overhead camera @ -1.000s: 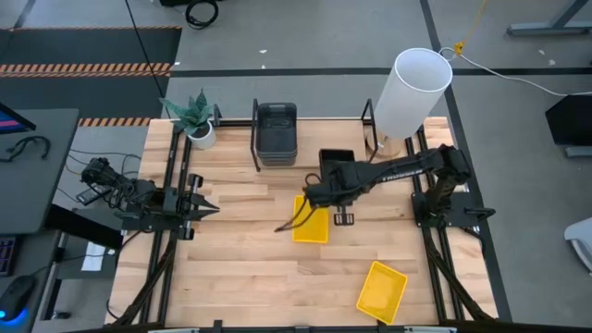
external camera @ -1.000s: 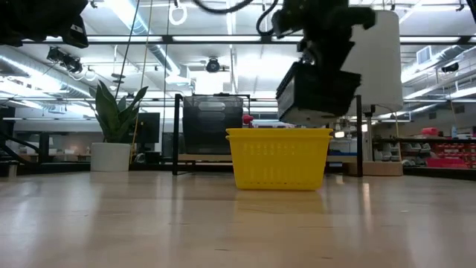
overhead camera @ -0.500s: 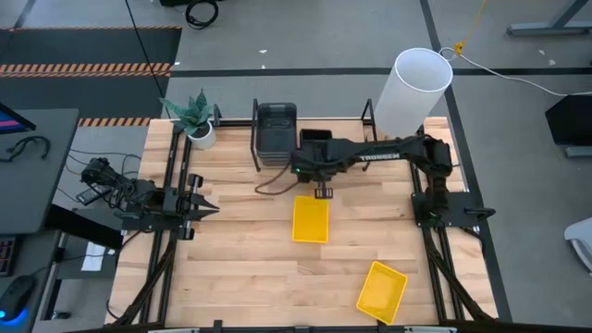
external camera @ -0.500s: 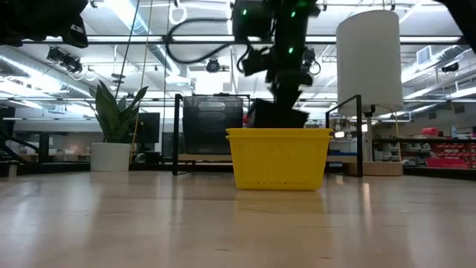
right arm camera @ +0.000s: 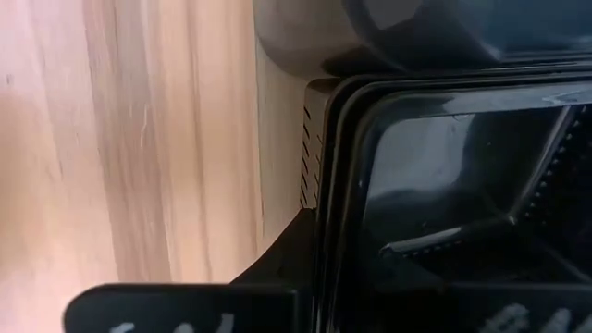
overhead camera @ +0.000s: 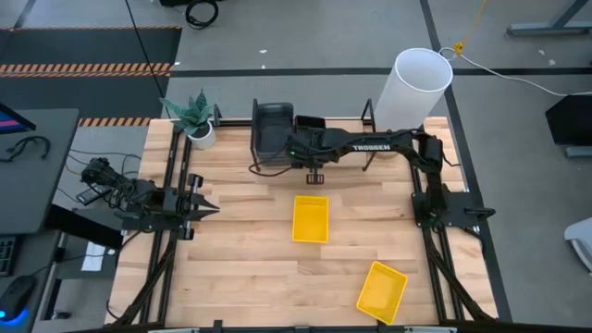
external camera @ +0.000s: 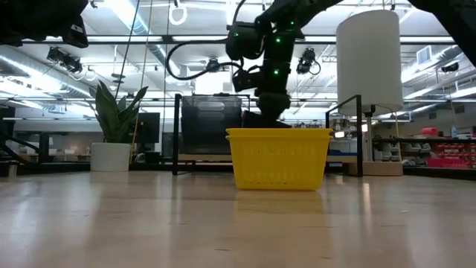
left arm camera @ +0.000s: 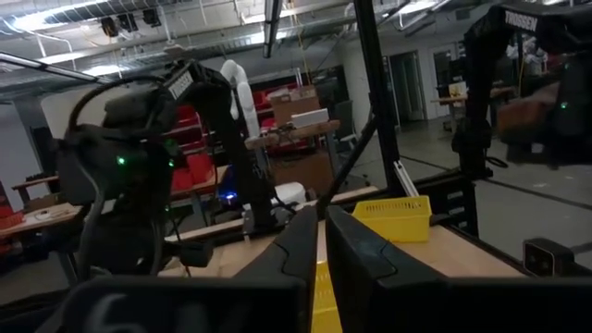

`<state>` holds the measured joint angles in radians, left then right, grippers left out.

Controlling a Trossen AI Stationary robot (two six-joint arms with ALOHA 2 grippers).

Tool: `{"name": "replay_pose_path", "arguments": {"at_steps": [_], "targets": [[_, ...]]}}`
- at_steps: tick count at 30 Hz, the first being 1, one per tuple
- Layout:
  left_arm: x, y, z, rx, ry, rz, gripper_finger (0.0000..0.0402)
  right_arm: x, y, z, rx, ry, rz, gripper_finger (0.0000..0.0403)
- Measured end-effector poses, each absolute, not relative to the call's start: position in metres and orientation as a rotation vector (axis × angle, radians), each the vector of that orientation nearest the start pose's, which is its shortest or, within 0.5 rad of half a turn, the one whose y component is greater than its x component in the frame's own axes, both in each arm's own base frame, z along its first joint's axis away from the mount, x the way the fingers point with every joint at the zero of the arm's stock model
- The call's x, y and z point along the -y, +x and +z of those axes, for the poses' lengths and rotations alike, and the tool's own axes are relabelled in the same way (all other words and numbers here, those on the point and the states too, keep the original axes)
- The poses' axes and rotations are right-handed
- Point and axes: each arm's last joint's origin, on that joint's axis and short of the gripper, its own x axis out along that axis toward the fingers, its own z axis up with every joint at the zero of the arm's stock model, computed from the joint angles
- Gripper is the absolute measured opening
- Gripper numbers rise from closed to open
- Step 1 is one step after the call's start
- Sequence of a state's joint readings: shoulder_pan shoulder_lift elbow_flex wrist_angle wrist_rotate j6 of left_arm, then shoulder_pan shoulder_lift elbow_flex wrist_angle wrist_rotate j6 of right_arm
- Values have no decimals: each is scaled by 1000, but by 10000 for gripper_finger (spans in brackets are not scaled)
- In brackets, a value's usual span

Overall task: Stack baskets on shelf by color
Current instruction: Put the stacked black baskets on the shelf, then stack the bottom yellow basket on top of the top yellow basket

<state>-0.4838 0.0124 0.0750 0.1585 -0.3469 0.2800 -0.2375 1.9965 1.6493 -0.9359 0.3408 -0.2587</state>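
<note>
My right gripper [overhead camera: 305, 148] [external camera: 271, 97] reaches to the shelf [overhead camera: 344, 125] at the table's far edge and is shut on a black perforated basket [overhead camera: 310, 123] [right arm camera: 435, 203]. That basket sits right beside a dark grey basket [overhead camera: 275, 129] [external camera: 212, 123] [right arm camera: 416, 28] standing on the shelf. Two yellow baskets rest on the table, one at the centre [overhead camera: 310, 218] [external camera: 279, 158] and one toward the near right [overhead camera: 382, 290]. My left gripper [overhead camera: 213, 207] [left arm camera: 321, 250] waits shut at the table's left side. My right gripper holds the black basket by a side wall near its rim [right arm camera: 307, 176], coming from above and pointing down. One finger [right arm camera: 277, 264] lies outside the slotted wall; the other is hidden by the basket. The basket was carried tilted; the yellow basket hides its underside in the low view.
A tall white cylinder [overhead camera: 412, 88] stands at the shelf's right end and a potted plant [overhead camera: 194, 118] at the far left. Black upright rods [external camera: 177, 134] frame the shelf. Bare wood lies between the two yellow baskets and along the near left.
My right gripper has carried the black basket from above the centre yellow basket toward the far edge and leftward to the shelf, lowering it beside the dark grey basket. It has stayed shut on the basket throughout.
</note>
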Motion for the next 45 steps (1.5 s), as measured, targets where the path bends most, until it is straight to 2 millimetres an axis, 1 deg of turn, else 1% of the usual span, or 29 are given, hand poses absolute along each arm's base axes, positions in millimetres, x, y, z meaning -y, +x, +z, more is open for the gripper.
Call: {"name": "replay_pose_path", "arguments": {"at_steps": [8,16,22,28,35,40,45], "targets": [[33,84,203,220,189,-107,23,105,397,227,-1318,-303,-308,38],[33,84,203,220,189,-107,29,104,397,227,-1311,-278,-269,48],[33,84,203,220,189,-107,34,104,397,227,-1309,-276,-269,72],[33,84,203,220,190,-107,26,104,397,227,-1311,-283,-275,95],[33,84,203,220,189,-107,28,105,398,227,-1308,-292,-302,98],[33,84,203,220,190,-107,35,106,402,229,-1247,-258,-343,98],[33,84,203,220,190,-108,35,104,402,230,-1240,-249,-337,98]]}}
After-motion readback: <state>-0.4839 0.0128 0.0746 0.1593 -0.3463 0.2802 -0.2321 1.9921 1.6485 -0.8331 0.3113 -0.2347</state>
